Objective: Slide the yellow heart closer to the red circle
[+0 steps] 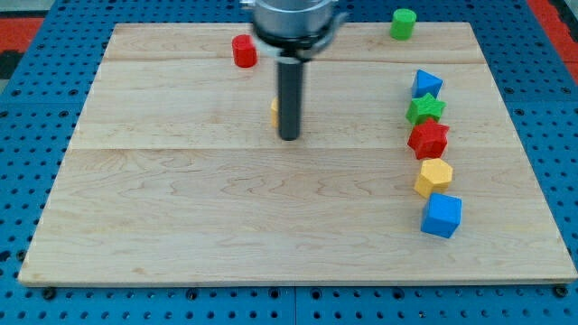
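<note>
A: Any writing or brand marks to read?

B: No legible writing shows on the blocks, the rod or the wooden surface (181,226).

A: Where is my tip (288,137)?

B: It is down on the surface, a little left of centre in the upper half. The yellow heart (274,112) sits right behind the rod, touching or just beside it on the view's left; only a thin yellow sliver shows, so I cannot make out its shape.

A: And the red circle (244,51)?

B: Near the top edge, up and to the left of the heart, apart from it with bare wood between.

A: Fingers?

B: The arm ends in a plain rod; there are no fingers to be wide, narrow or holding anything.

A: What else is on the surface?

B: A green cylinder (403,23) sits at the top edge toward the right. Down the right side runs a close column: a blue triangle (426,84), a green star (424,109), a red star (428,139), a yellow hexagon (433,177) and a blue cube (442,215). The two stars touch; the others sit just beside their neighbours.

A: Room to move?

B: Most of the left half and the bottom are open wood. The column stands near the right edge, well apart from my tip. Around the surface lies a blue pegboard (36,54).
</note>
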You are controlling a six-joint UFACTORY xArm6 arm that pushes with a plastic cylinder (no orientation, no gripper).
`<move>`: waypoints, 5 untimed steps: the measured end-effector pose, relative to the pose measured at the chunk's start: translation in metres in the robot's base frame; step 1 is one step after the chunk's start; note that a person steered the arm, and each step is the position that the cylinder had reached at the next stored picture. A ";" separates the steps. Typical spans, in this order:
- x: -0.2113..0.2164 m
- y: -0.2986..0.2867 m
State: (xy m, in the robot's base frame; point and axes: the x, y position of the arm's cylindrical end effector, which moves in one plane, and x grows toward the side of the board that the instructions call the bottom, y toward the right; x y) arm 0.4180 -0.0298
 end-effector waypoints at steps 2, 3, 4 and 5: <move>0.013 -0.031; 0.003 0.012; -0.045 -0.032; -0.051 -0.069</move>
State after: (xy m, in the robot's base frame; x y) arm 0.3670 -0.0989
